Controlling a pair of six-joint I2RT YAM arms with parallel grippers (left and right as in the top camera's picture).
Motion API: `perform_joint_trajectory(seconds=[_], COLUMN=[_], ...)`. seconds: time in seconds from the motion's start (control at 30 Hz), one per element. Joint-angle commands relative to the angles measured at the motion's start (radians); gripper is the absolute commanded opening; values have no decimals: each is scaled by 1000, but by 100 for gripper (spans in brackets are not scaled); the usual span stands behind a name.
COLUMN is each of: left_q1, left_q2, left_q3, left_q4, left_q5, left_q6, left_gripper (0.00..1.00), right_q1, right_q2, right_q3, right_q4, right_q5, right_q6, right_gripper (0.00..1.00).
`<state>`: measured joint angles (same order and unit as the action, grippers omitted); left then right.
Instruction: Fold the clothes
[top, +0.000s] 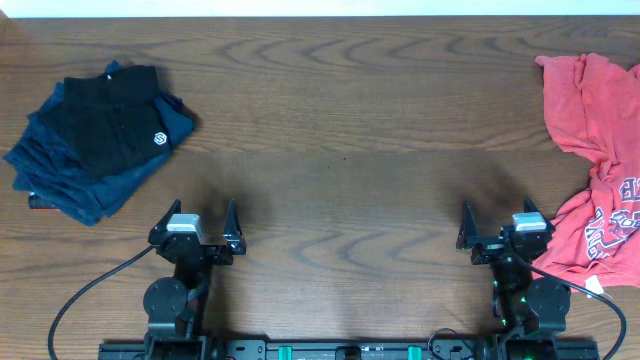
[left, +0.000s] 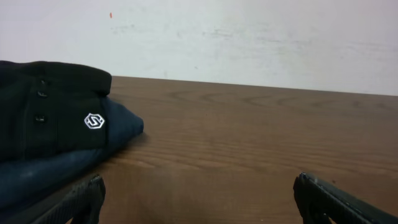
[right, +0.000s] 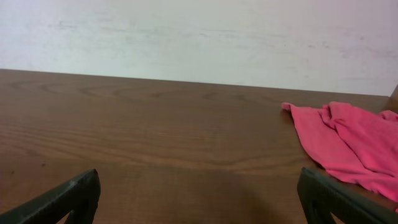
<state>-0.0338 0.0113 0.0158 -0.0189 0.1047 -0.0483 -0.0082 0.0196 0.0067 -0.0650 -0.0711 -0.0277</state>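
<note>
both arms sit at the near edge of the table (top: 340, 120), neither holding any fabric

left end effector (top: 204, 210): fingers spread wide apart, nothing between them, bare wood underneath

right end effector (top: 497, 212): same, fingers wide apart and empty

red-orange T-shirt (top: 585, 110) is unfolded and crumpled along the right edge of the table. It runs from near the far right corner down toward the near edge, and part of it is cut off by the right side of the overhead view. White-and-navy lettering (top: 612, 222) shows on the lower bunch, creased and only partly readable

that lower bunch lies just beside the right end effector, on its outer side. Overhead can't tell whether cloth and arm touch. In the right wrist view a fold of the shirt lies on the wood ahead and to the right of the fingers, clear of both

folded stack at the far left of the table: black garment (top: 105, 120) on top of a navy garment (top: 95, 185), with a small white logo (top: 159, 139) facing up on the black one. In the left wrist view the stack sits ahead and to the left, not between the fingers

stack and T-shirt are well apart, at opposite ends of the table, with both end effectors between them along the near side

black cables (top: 85, 285) trail from the arm bases
</note>
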Motion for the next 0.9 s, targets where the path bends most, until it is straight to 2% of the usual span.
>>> perform_joint_trajectory(seconds=[0.0,0.2,0.37,0.53,0.87], left_q1=[5,4,5,5,5], left_q2=[0,0,0,0,5], left_q3=[-11,-11,-11,-11,-11], left_q4=[-40,-41,-41,-41,-40], left_q5=[18,19,18,18,18], left_q6=[10,9,9,-33,-40], left_gripper=[98,98,98,98,98], right_q1=[-6,-6,-6,-6,-6], right_q2=[0,0,0,0,26], right_q3=[-1,-1,-1,0,0], right_q4=[-5,-5,-5,-6,-6], right_q5=[3,0,-1,-1,9], right_q6=[-11,-8,76,76,76], right_gripper=[99,99,99,99,99])
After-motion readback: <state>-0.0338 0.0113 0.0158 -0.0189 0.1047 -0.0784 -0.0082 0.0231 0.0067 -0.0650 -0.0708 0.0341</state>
